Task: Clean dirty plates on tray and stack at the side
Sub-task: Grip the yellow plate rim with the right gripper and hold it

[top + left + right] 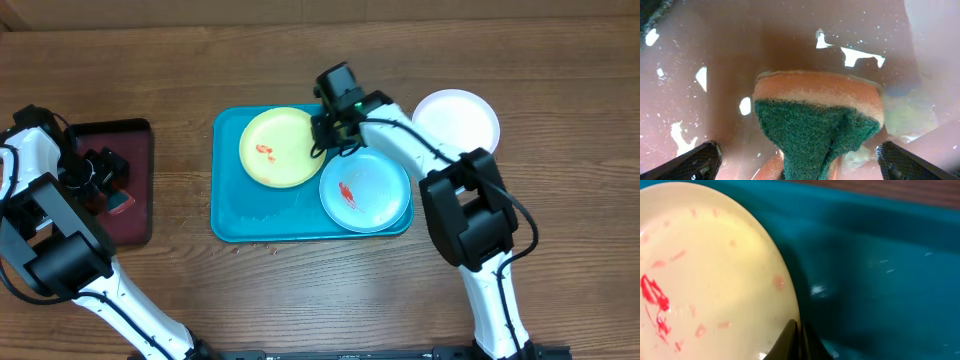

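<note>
"Overhead has you over the tray (225,215). Status?"

"My right pincer (328,130) is pinched thin on the right-hand rim of the yellow-green plate (278,147). In the right wrist view, the tips meet right at the plate's edge, with tray floor beside them. The plate sits in the tray's left half, red smears (655,297) on its face. Mint-blue plate (380,185) is just beside it in the right half, also smeared. White plate (457,122) is out on the desk (560,80), right of the tray."

"Left side?"

"Left pincer (98,170) is spread wide over the maroon tray (135,225), one finger each side of the sponge (815,120), not touching it that I can see. The sponge is orange foam with a green scrub face."

"How will the plate handle?"

"My guess: light, stiff thin plastic, glossy, likely slick where it's smeared. The rim is the only place to take it, since the flat face gives nothing to pinch. With a one-point rim grip it could swing or slip out on a quick lift, so I'd go low and slow with little tilt. The mint-blue rim looks near enough to knock on a drag. Probably not fragile. A drop would cost position, not a plate."
</note>
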{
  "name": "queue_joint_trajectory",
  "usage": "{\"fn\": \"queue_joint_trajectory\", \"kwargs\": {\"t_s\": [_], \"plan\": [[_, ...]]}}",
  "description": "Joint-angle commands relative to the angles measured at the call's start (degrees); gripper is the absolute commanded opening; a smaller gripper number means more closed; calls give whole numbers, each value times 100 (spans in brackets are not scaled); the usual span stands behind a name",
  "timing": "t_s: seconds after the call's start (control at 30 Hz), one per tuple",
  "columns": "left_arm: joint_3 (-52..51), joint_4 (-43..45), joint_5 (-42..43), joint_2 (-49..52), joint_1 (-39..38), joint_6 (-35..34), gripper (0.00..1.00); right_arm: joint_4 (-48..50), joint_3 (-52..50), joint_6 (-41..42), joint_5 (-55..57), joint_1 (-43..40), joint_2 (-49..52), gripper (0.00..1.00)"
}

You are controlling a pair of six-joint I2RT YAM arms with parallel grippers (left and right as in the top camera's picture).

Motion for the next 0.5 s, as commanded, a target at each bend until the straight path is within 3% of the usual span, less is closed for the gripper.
{"fn": "queue_joint_trajectory", "kwargs": {"t_s": [0.0, 0.03, 0.1, 0.3, 0.47], "plan": [[149, 4, 63, 114, -42, 4, 100, -157, 42, 153, 22, 273, 17, 4], [149, 4, 63, 114, -42, 4, 100, -173, 57, 155, 57, 313, 17, 6], [149, 7, 66, 114, -42, 4, 100, -168, 133, 129, 120, 365, 15, 31], [149, 7, 66, 114, -42, 4, 100, 201, 313, -538, 459, 376, 17, 42], [149, 4, 66, 114, -42, 4, 99, 636, 295, -1475, 461, 356, 76, 42]]}}
